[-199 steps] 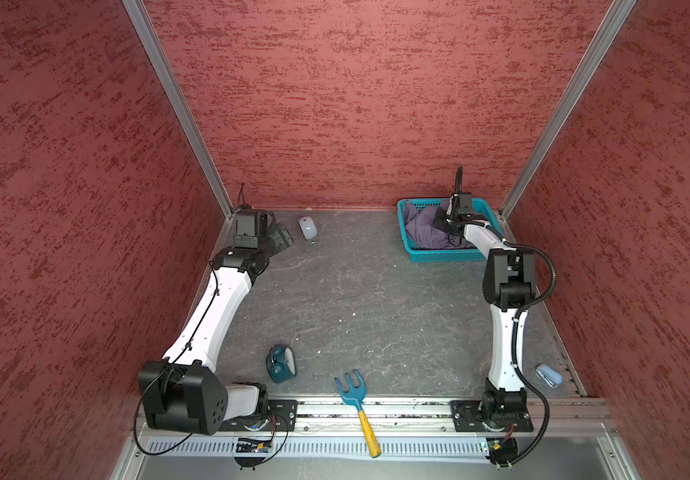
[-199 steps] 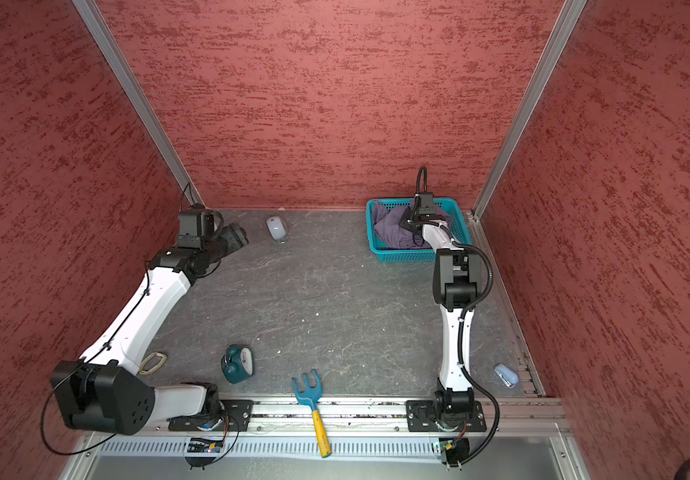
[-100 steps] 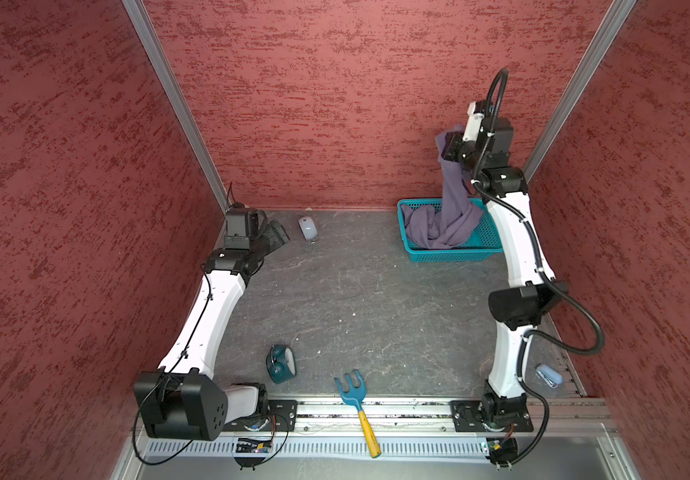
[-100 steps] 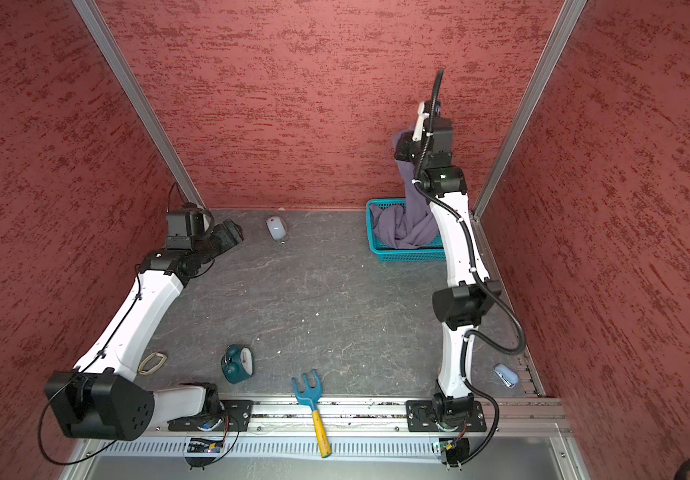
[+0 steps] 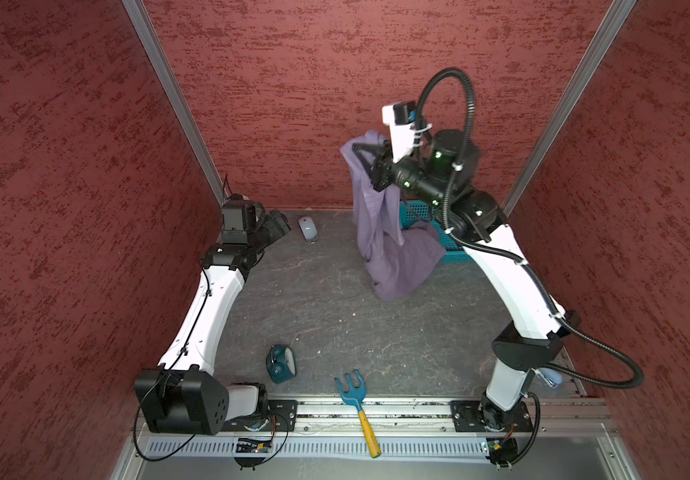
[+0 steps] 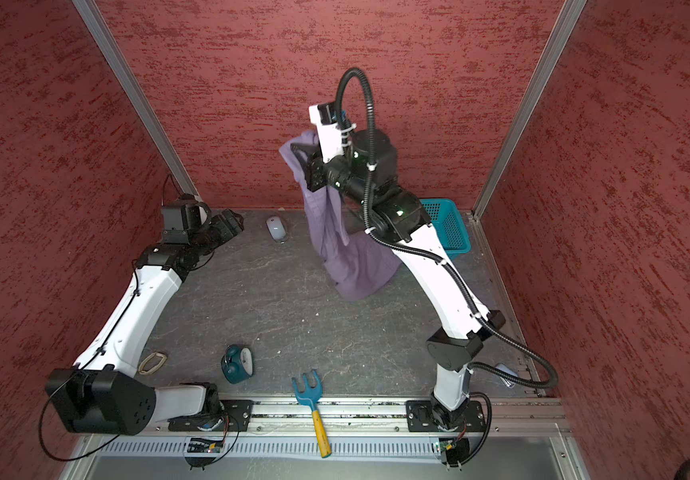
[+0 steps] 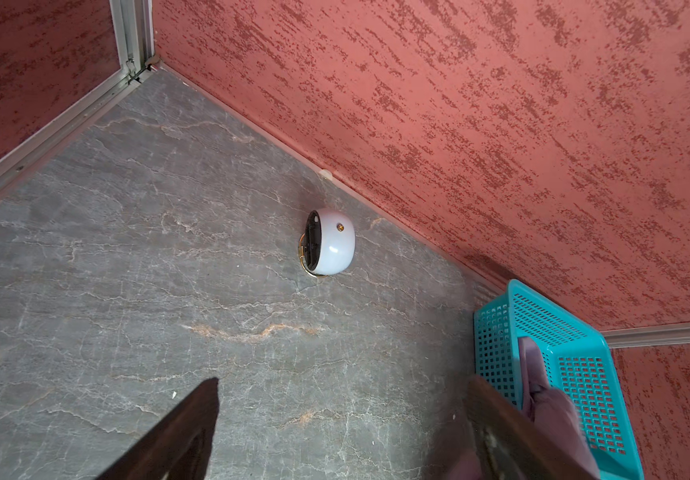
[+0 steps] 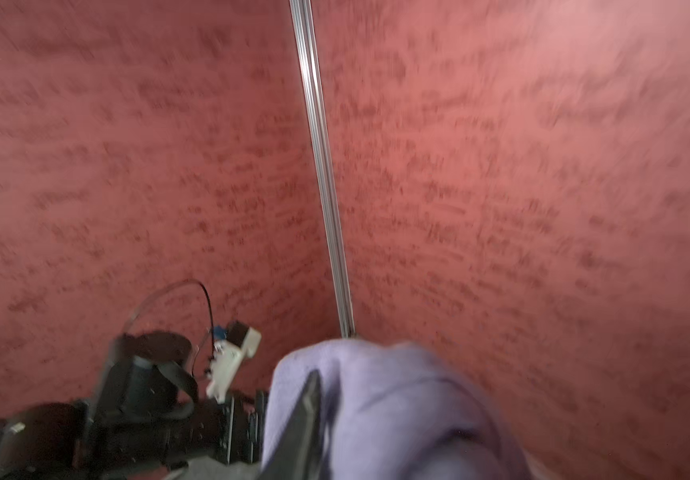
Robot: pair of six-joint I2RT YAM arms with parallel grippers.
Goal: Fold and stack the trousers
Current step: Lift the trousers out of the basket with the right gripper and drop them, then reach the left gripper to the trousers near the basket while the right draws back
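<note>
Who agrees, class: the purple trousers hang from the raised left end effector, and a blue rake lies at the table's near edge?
Not quite. Both top views show the trousers hanging from the raised right end effector; the left end effector sits low beside the white rounded object. The blue rake does lie at the near edge of the table.

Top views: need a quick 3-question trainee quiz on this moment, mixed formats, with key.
1. True or false: the trousers are folded flat.
2. Which item lies nearest the left gripper? A) blue rake B) white rounded object C) teal clock
3. Fill in: the teal basket stands in the far corner on the ___ arm's side.

Key: 1 false, they hang bunched from the raised right gripper; 2 B; 3 right.
</note>
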